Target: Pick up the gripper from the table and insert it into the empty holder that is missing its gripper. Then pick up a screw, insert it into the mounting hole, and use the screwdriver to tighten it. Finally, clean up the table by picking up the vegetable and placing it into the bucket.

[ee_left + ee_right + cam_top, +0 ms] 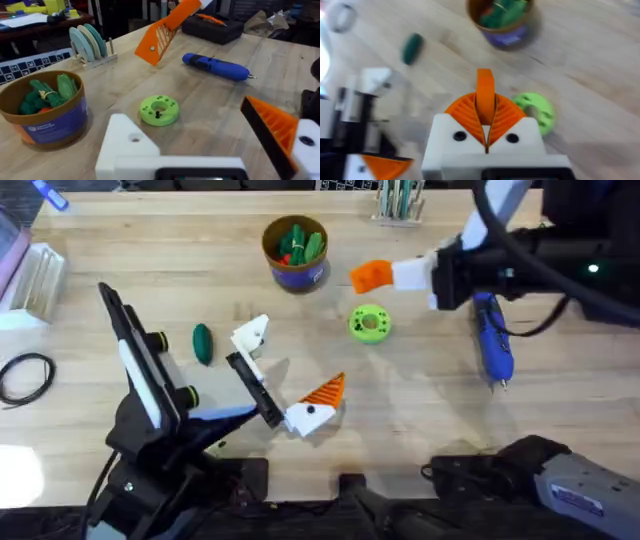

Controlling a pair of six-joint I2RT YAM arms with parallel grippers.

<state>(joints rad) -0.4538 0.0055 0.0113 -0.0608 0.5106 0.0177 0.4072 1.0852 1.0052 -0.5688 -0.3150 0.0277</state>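
Right gripper (485, 131) clamps orange wedge (485, 95) over mid-table

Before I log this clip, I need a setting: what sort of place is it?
Probably a robotics workshop: a wooden workbench, a blue electric screwdriver lying on it, and cluttered desks in the room behind.

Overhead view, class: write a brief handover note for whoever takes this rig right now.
Right gripper: shut on the gripper, lifted beside the green disc.
Left gripper: open, empty; its holder lacks a pad.
Screwdriver and vegetable lie on the table; bucket at the back.
Done: gripper picked up. Left: insert it, screw, tighten, bin the vegetable.
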